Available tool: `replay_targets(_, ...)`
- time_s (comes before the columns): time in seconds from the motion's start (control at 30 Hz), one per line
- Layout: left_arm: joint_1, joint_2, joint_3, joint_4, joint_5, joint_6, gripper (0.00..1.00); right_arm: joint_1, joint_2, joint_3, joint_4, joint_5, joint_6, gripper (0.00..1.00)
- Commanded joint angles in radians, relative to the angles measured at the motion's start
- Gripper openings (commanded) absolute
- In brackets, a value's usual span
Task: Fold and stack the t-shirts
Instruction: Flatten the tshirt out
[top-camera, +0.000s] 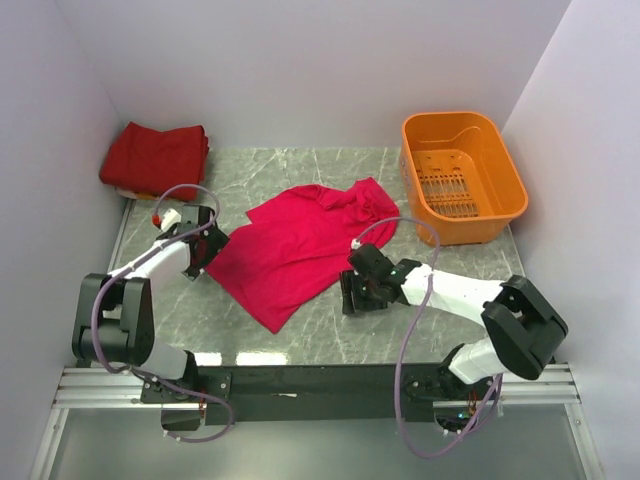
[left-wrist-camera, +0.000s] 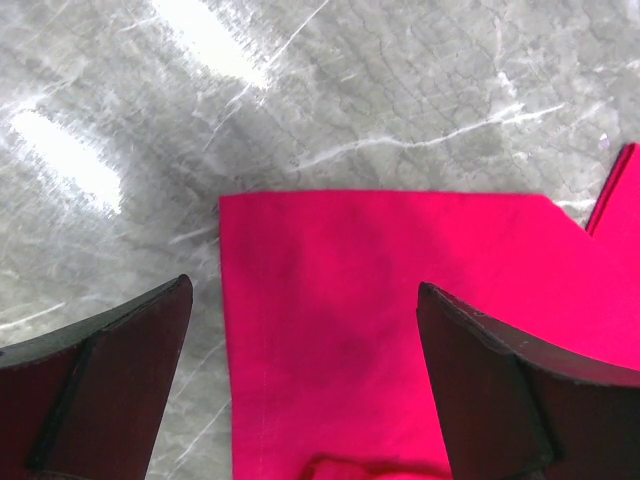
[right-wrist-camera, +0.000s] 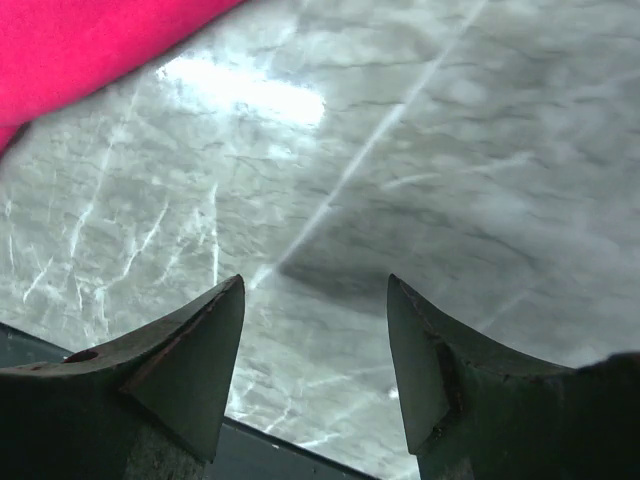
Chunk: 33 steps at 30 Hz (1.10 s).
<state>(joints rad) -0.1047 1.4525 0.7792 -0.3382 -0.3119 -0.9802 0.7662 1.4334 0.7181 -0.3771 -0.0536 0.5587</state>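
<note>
A crimson t-shirt (top-camera: 300, 245) lies spread and rumpled on the marble table, its collar end toward the far right. A pile of darker red t-shirts (top-camera: 155, 157) sits folded at the far left corner. My left gripper (top-camera: 208, 250) is open at the crimson shirt's left edge; in the left wrist view the shirt's corner (left-wrist-camera: 400, 300) lies between the open fingers (left-wrist-camera: 120, 370). My right gripper (top-camera: 352, 292) is open and empty over bare table just off the shirt's right lower edge; a strip of the shirt (right-wrist-camera: 90, 50) shows at the top left of the right wrist view.
An orange plastic basket (top-camera: 480, 215) stands at the far right. White walls close in the table on the left, back and right. The black rail (top-camera: 320, 380) with the arm bases runs along the near edge.
</note>
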Motion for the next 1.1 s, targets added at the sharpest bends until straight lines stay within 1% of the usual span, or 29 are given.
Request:
replay_targets(0.0, 0.003, 0.034, 0.057, 0.016, -0.018, 0.017, 1.00, -0.018, -0.064, 0.088, -0.055, 0.075, 0.020, 0.66)
replay_targets(0.07, 0.008, 0.083, 0.072, 0.007, -0.023, 0.005, 0.99, -0.053, -0.048, 0.151, -0.066, 0.129, -0.034, 0.67)
replay_targets(0.1, 0.010, 0.104, 0.092, -0.007, -0.018, 0.000, 0.99, -0.073, -0.036, 0.208, -0.072, 0.130, -0.046, 0.67)
replay_targets(0.13, 0.010, 0.146, 0.100, -0.012, -0.013, -0.006, 0.99, -0.096, -0.024, 0.234, -0.071, 0.132, -0.068, 0.67)
replay_targets(0.17, 0.011, 0.167, 0.107, -0.018, -0.006, -0.014, 0.99, -0.144, -0.001, 0.257, -0.066, 0.138, -0.075, 0.67)
replay_targets(0.23, 0.013, 0.228, 0.129, -0.024, 0.005, -0.020, 0.98, -0.186, 0.027, 0.325, -0.042, 0.140, -0.114, 0.67)
replay_targets(0.3, 0.013, 0.272, 0.161, -0.031, 0.011, -0.020, 0.92, -0.241, 0.077, 0.401, -0.030, 0.140, -0.131, 0.67)
replay_targets(0.33, 0.014, 0.316, 0.175, -0.038, 0.020, -0.020, 0.88, -0.255, 0.094, 0.424, -0.019, 0.136, -0.161, 0.68)
replay_targets(0.37, 0.014, 0.337, 0.189, -0.038, 0.031, -0.014, 0.74, -0.271, 0.142, 0.454, -0.019, 0.136, -0.169, 0.68)
replay_targets(0.4, 0.014, 0.356, 0.213, -0.035, 0.049, -0.009, 0.65, -0.298, 0.169, 0.518, -0.032, 0.143, -0.181, 0.68)
replay_targets(0.43, 0.014, 0.391, 0.225, -0.030, 0.051, -0.002, 0.36, -0.309, 0.195, 0.546, -0.032, 0.146, -0.216, 0.68)
replay_targets(0.47, 0.014, 0.407, 0.241, -0.039, 0.050, -0.003, 0.11, -0.321, 0.249, 0.573, -0.029, 0.155, -0.226, 0.68)
replay_targets(0.5, 0.014, 0.422, 0.282, -0.051, 0.036, -0.006, 0.01, -0.346, 0.284, 0.642, -0.052, 0.143, -0.259, 0.68)
replay_targets(0.6, 0.016, 0.451, 0.363, -0.091, -0.025, -0.006, 0.01, -0.369, 0.407, 0.777, -0.084, 0.144, -0.341, 0.68)
replay_targets(0.63, 0.016, 0.450, 0.380, -0.107, -0.082, -0.014, 0.01, -0.378, 0.439, 0.817, -0.101, 0.135, -0.371, 0.68)
replay_targets(0.7, 0.016, 0.439, 0.411, -0.122, -0.119, -0.017, 0.01, -0.378, 0.527, 0.920, -0.135, 0.167, -0.436, 0.68)
replay_targets(0.87, 0.016, 0.396, 0.413, -0.093, -0.131, 0.012, 0.01, -0.396, 0.683, 1.064, -0.178, 0.244, -0.490, 0.69)
replay_targets(0.9, 0.016, 0.387, 0.411, -0.104, -0.131, 0.014, 0.01, -0.400, 0.703, 1.105, -0.204, 0.242, -0.490, 0.69)
replay_targets(0.97, 0.016, 0.375, 0.402, -0.119, -0.122, 0.009, 0.01, -0.406, 0.734, 1.123, -0.209, 0.221, -0.496, 0.69)
replay_targets(1.0, 0.017, 0.364, 0.399, -0.160, -0.124, -0.001, 0.01, -0.409, 0.739, 1.118, -0.209, 0.212, -0.497, 0.69)
replay_targets(1.03, 0.017, 0.359, 0.402, -0.180, -0.128, -0.024, 0.05, -0.407, 0.742, 1.115, -0.204, 0.204, -0.494, 0.69)
replay_targets(1.07, 0.019, 0.353, 0.402, -0.195, -0.128, -0.029, 0.17, -0.407, 0.748, 1.104, -0.201, 0.202, -0.491, 0.67)
